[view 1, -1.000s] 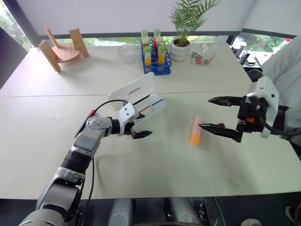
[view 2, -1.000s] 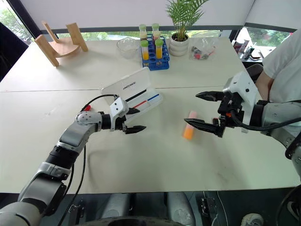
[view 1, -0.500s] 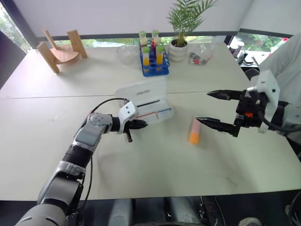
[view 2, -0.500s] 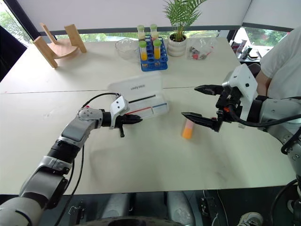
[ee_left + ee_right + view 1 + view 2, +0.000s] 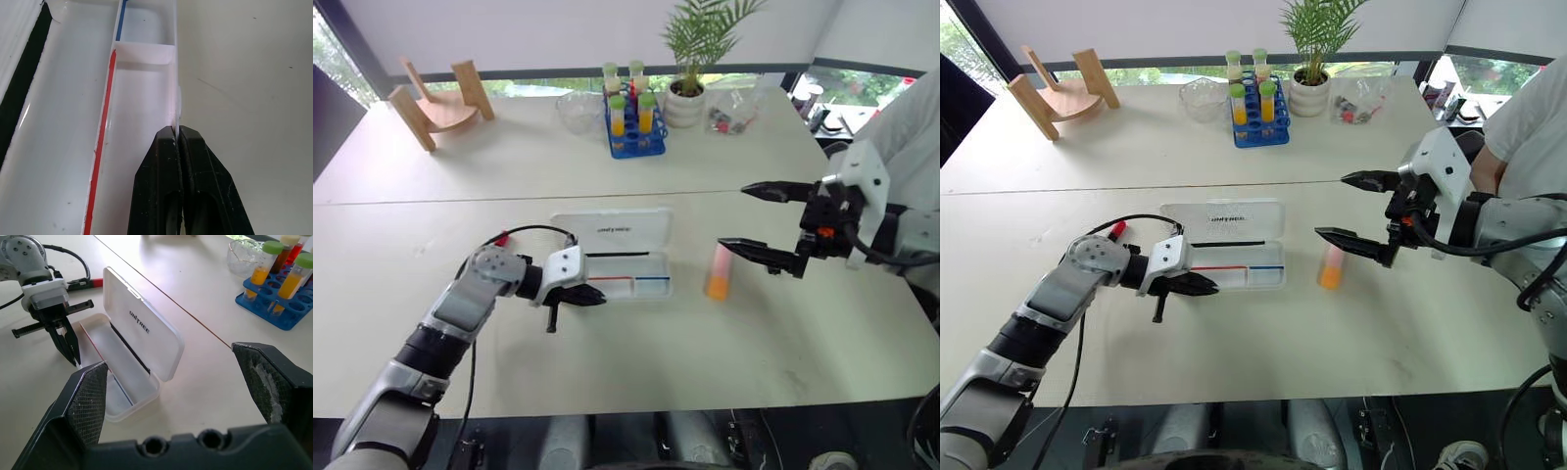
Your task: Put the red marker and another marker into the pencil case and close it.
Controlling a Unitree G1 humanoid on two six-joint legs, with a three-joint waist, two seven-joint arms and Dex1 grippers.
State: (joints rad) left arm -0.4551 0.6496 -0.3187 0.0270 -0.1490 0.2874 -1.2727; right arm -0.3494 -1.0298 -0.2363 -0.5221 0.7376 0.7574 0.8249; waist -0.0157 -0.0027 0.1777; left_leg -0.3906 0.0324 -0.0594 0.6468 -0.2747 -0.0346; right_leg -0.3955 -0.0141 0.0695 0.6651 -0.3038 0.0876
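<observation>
Left jaws (image 5: 590, 297) are clamping the pencil case (image 5: 626, 257) near wall; right jaws (image 5: 766, 223) are gaping over the pink marker (image 5: 719, 271), staying still.

1. Your pencil case (image 5: 1234, 262), white and hinged, lies open mid-tabletop, lid upright, red and blue stripes in its tray.
2. Your thick pink-and-orange marker (image 5: 1332, 268) lies just beside it, toward the right edge.

Left gripper (image 5: 592, 297) closed, right gripper (image 5: 752, 217) spread wide, only the right raised
</observation>
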